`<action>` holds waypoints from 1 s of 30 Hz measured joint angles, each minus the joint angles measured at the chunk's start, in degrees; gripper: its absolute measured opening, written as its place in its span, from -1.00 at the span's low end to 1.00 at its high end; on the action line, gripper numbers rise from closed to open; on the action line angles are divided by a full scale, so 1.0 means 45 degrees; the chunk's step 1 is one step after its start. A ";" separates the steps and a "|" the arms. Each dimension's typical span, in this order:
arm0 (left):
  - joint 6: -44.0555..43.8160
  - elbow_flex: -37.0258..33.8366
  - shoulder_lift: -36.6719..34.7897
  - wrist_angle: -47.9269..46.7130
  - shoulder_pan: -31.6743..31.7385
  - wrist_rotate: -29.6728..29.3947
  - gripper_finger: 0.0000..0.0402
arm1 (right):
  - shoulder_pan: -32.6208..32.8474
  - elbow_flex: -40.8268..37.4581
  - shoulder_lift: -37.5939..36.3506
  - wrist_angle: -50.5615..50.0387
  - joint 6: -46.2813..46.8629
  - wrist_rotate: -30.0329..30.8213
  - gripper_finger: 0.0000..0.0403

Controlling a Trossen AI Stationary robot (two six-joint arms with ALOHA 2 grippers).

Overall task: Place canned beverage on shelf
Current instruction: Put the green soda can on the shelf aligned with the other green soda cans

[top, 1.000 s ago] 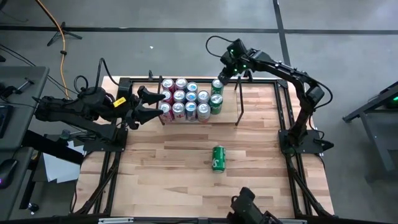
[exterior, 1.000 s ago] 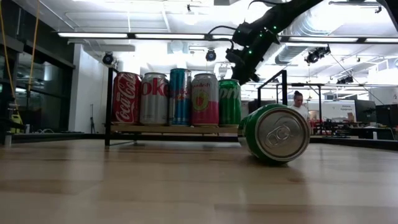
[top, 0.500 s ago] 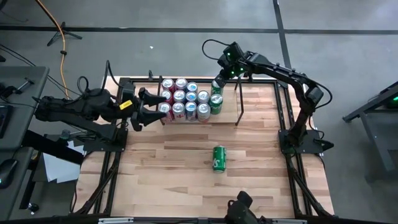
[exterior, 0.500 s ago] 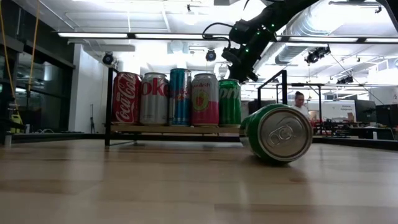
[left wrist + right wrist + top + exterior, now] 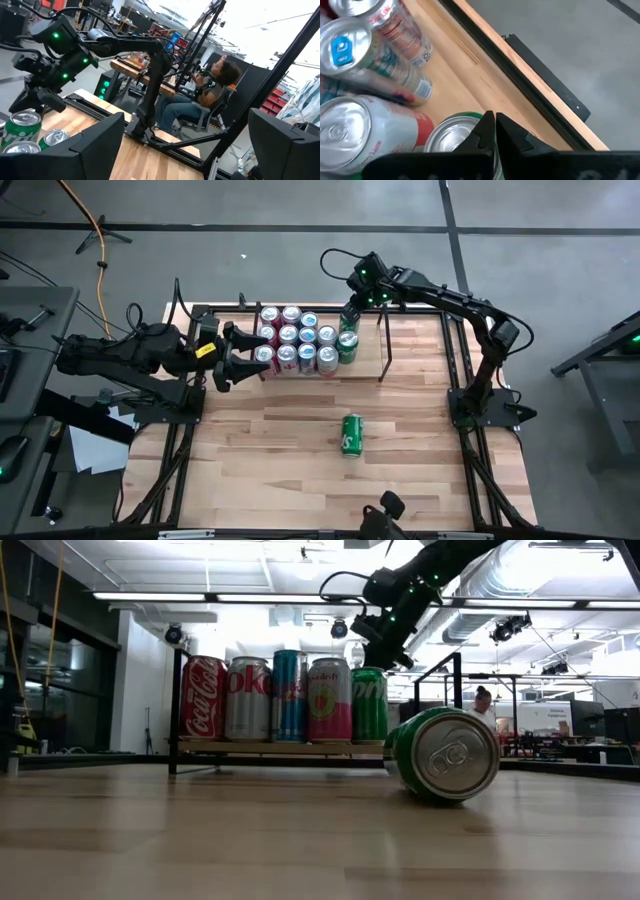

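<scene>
At the top centre of the high view, the shelf (image 5: 318,345) sits on the table (image 5: 300,450), its thin black rods framing a cluster of upright cans (image 5: 297,340). Two green cans (image 5: 347,338) stand at the right end of that cluster. The right gripper (image 5: 351,311) hangs just above the farther green can, its fingers pressed together with nothing between them; the right wrist view shows the closed fingertips (image 5: 490,131) directly over a can top (image 5: 451,139). In the low view this gripper (image 5: 389,652) appears at the upper centre, above the row of cans on the shelf (image 5: 270,747).

Lower in the high view, slightly right of centre, a green can (image 5: 351,434) lies on its side on the bare wood, well apart from the shelf. The low view shows it (image 5: 446,754) with its top facing the camera.

At the left of the high view, the left gripper (image 5: 238,351) hovers beside the left end of the shelf, fingers spread wide and holding nothing. In the left wrist view a seated person (image 5: 200,95) shows in the room beyond the table.
</scene>
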 joint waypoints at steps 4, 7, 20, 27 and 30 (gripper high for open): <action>-0.0001 0.0000 0.0000 0.0000 0.0000 -0.0004 0.67 | -0.0019 0.0000 0.0000 0.0068 0.0716 0.0095 -1.00; -0.0003 0.0000 0.0000 0.0000 0.0000 -0.0004 0.67 | -0.0025 0.0000 0.0000 0.0035 0.0828 0.0025 -1.00; -0.0006 0.0000 0.0000 -0.0078 0.0000 -0.0004 0.67 | 0.0298 0.0015 -0.0010 -0.0505 0.0721 -0.0309 -1.00; -0.0001 0.0000 0.0000 -0.0083 0.0000 0.0001 0.67 | 0.0461 0.0015 -0.0010 -0.0514 0.0721 -0.0568 -1.00; 0.0050 0.0000 0.0000 -0.0083 0.0000 0.0001 0.67 | 0.0457 0.0015 -0.0010 -0.0518 0.0721 -0.0629 -1.00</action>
